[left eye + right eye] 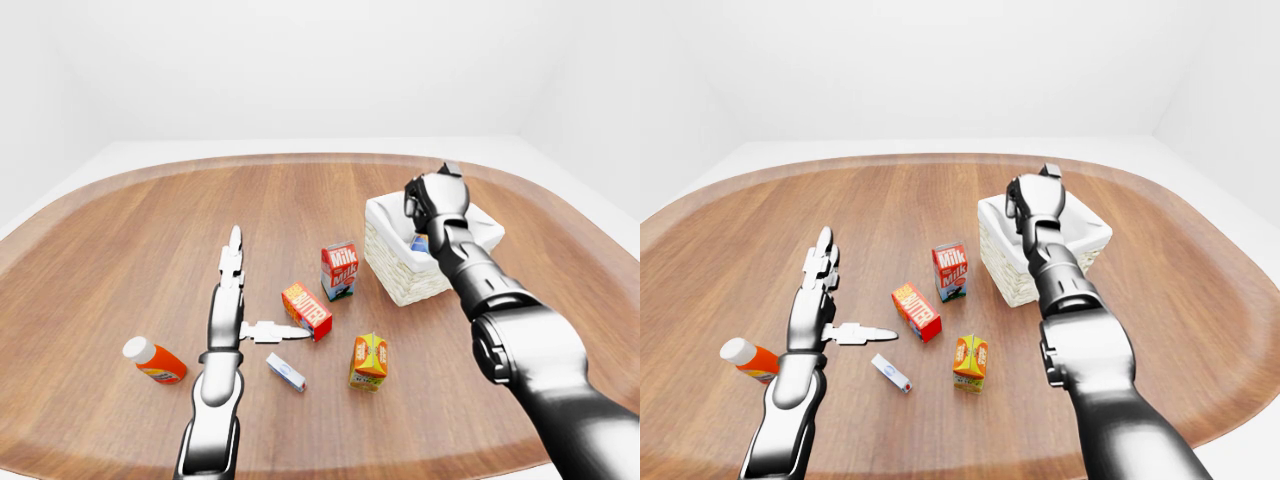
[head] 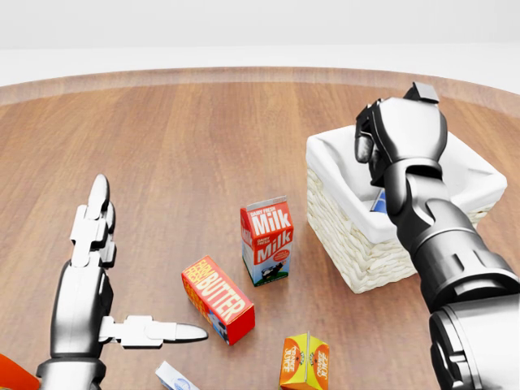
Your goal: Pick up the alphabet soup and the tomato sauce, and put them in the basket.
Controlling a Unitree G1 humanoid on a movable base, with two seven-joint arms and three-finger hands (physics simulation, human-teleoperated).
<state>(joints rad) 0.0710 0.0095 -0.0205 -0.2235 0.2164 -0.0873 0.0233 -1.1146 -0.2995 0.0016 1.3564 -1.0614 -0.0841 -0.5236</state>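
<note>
No soup can or tomato sauce can shows plainly in any view. A white-lined wicker basket (image 2: pixel 357 248) stands at the right of the head view. A small blue-and-white thing (image 2: pixel 379 204) peeks out inside it beside my right forearm; I cannot tell what it is. My right hand (image 2: pixel 375 140) hovers over the basket's inside with its back to the cameras, fingers curled in, and nothing shows between them. At the lower left my left hand (image 2: pixel 145 262) is open above the table, fingers straight and thumb pointing right toward the butter box.
A milk carton (image 2: pixel 266 241) stands left of the basket. Below it lie a butter box (image 2: pixel 218 299), an orange juice carton (image 2: pixel 305 362) and a small white-and-blue box (image 2: pixel 175 378). An orange bottle with a white cap (image 1: pixel 155 361) lies far left on the round wooden table (image 1: pixel 120 230).
</note>
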